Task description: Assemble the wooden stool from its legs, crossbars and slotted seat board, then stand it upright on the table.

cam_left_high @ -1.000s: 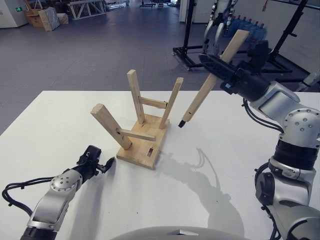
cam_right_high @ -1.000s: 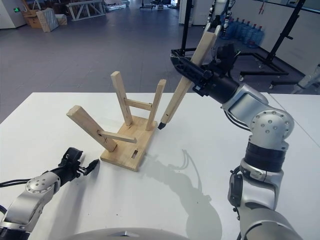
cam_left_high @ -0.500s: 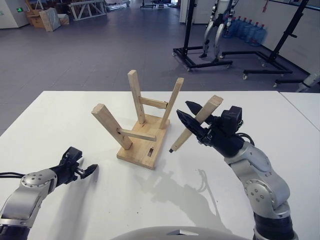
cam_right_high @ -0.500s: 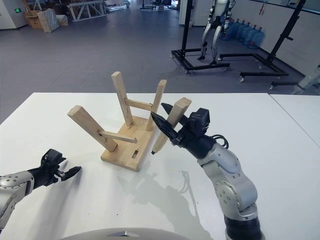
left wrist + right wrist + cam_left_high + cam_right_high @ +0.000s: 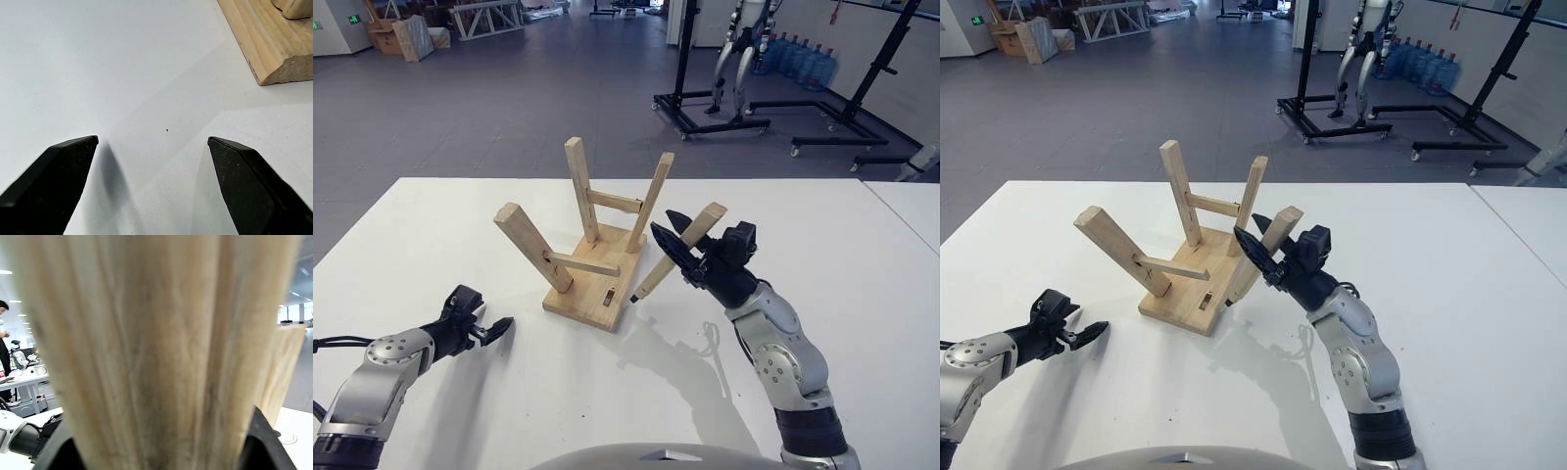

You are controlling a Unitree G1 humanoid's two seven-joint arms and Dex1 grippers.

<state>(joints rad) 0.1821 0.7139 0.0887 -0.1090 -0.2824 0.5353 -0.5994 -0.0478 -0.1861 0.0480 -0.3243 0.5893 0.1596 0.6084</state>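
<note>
Two pincers flank the stool: lower left, the left pincer [image 5: 497, 326] hovers released over the worktop [image 5: 862, 255]. At centre, the upturned seat board [image 5: 582, 299] carries three legs [image 5: 578, 186]. The right pincer [image 5: 663, 225] grasps a fourth leg [image 5: 656, 274], slanted beside the board.

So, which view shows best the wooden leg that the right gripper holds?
The left eye view: the leg stands out against the white table, both ends visible. The right eye view has its lower end overlapping the seat board. The right wrist view gives a close wood surface, no ends.
</note>
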